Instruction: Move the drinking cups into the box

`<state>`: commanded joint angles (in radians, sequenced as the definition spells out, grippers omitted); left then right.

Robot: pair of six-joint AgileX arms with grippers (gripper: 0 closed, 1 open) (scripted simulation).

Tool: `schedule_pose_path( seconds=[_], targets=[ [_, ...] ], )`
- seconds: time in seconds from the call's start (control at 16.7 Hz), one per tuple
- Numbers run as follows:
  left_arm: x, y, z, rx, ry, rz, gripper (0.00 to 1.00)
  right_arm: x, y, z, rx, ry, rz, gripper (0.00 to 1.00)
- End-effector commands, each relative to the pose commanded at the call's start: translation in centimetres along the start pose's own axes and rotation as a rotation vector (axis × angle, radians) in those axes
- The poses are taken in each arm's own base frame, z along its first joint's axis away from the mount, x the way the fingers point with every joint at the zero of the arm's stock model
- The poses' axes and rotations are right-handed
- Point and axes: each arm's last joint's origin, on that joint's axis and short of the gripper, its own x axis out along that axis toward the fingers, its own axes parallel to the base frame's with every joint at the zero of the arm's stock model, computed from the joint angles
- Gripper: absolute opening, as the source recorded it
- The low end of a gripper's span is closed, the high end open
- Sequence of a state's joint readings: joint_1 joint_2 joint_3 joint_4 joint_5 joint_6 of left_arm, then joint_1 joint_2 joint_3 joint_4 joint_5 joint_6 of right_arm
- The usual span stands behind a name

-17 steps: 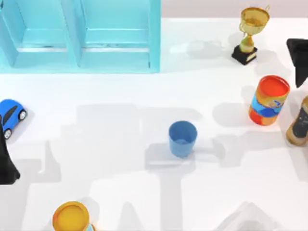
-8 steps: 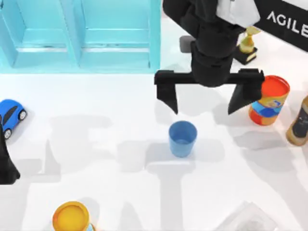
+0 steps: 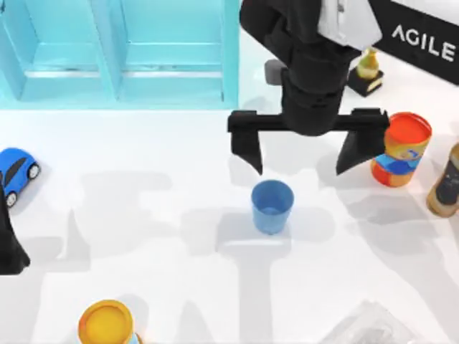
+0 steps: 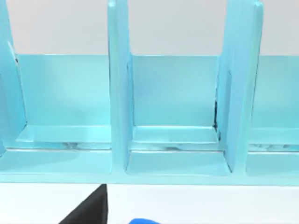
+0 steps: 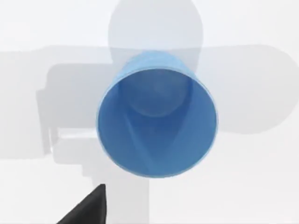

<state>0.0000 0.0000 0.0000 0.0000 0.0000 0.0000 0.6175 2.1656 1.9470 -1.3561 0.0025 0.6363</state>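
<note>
A plain blue drinking cup [image 3: 272, 206] stands upright near the table's middle, and from the right wrist it appears from above with its mouth up [image 5: 157, 116]. My right gripper [image 3: 305, 152] hovers open just behind the cup, its two black fingers spread wide to either side. One of its fingertips [image 5: 88, 207] shows beside the cup. The cyan box [image 3: 122, 57] with upright dividers sits at the back left, its compartments [image 4: 173, 116] facing my left wrist. My left gripper [image 3: 8, 244] is parked at the table's left edge, open.
A gold trophy [image 3: 367, 66] and an orange-and-blue canister [image 3: 401, 149] stand right of the right gripper, with a tan bottle [image 3: 448, 183] at the right edge. A blue toy car [image 3: 18, 172] lies at the left and a yellow can [image 3: 106, 324] at the front.
My right arm swung in from the table's right edge to hover open behind the blue cup, then shifted slightly toward it. The cup and the left arm have not moved.
</note>
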Motion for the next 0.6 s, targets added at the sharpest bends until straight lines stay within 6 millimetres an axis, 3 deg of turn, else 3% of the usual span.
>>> schedule_pose_path(
  seconds=[0.42,0.6],
  targets=[
    [0.0,0.0,0.0,0.000,0.000,0.000,1.00,8.0,0.1,0.1,0.000,-0.008,0.006,1.00],
    [0.0,0.0,0.0,0.000,0.000,0.000,1.00,8.9,0.1,0.0,0.000,-0.003,0.002,1.00]
  ],
)
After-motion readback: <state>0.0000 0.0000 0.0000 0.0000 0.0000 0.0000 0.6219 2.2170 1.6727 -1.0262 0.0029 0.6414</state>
